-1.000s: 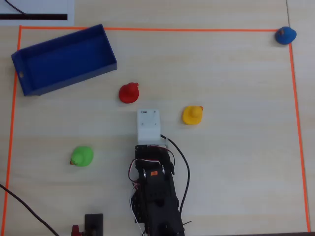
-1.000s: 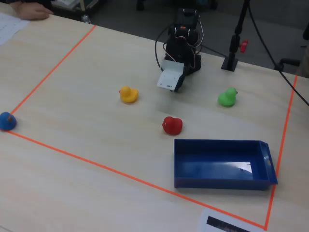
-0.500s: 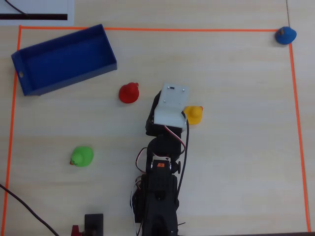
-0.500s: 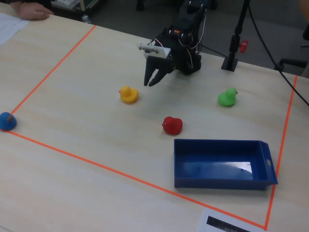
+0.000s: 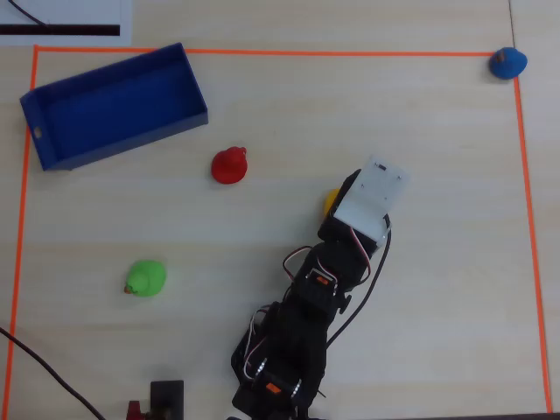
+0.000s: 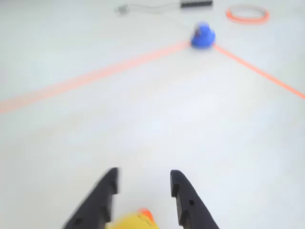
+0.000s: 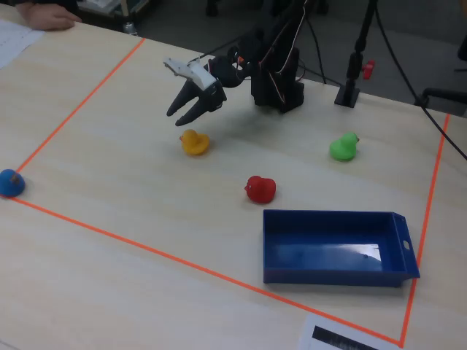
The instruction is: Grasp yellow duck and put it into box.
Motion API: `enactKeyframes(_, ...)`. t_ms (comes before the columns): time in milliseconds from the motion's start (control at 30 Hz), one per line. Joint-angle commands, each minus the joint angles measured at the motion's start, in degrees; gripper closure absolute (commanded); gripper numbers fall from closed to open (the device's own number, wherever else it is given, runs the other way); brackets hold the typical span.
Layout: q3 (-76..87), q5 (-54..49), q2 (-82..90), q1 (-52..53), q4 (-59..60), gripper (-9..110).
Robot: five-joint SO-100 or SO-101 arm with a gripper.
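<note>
The yellow duck (image 7: 194, 141) sits on the table. In the overhead view only its edge (image 5: 330, 201) shows beside the arm's white camera mount (image 5: 374, 197), which hides the jaws. My gripper (image 7: 181, 117) hangs open just above and behind the duck, not touching it. In the wrist view the gripper (image 6: 144, 172) is open and the duck (image 6: 133, 222), with its orange beak, lies low between the two black fingers (image 6: 183, 198). The blue box (image 5: 122, 142) stands far off at the top left, and at the front right in the fixed view (image 7: 336, 275); it is empty.
A red duck (image 5: 229, 165) lies between the yellow duck and the box. A green duck (image 5: 145, 278) is at the left. A blue duck (image 5: 507, 62) sits on the corner of the orange tape border (image 5: 262, 52). The arm's base (image 5: 280, 367) is at the bottom middle.
</note>
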Motion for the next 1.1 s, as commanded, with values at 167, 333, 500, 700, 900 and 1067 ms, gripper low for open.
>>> enactKeyframes(167,2.2,-2.99,-5.71,0.62,-3.43,79)
enactKeyframes(333,2.02,-3.25,-7.56,0.0,-4.75,78)
enactKeyframes(500,1.85,-3.6,-9.93,-0.62,-6.5,80)
enactKeyframes(700,-1.49,-5.89,-16.08,-0.09,-8.0,90)
enactKeyframes(900,-7.21,-2.02,-21.45,1.41,-10.72,101)
enactKeyframes(1067,-9.32,-0.26,-19.78,2.29,-9.23,101)
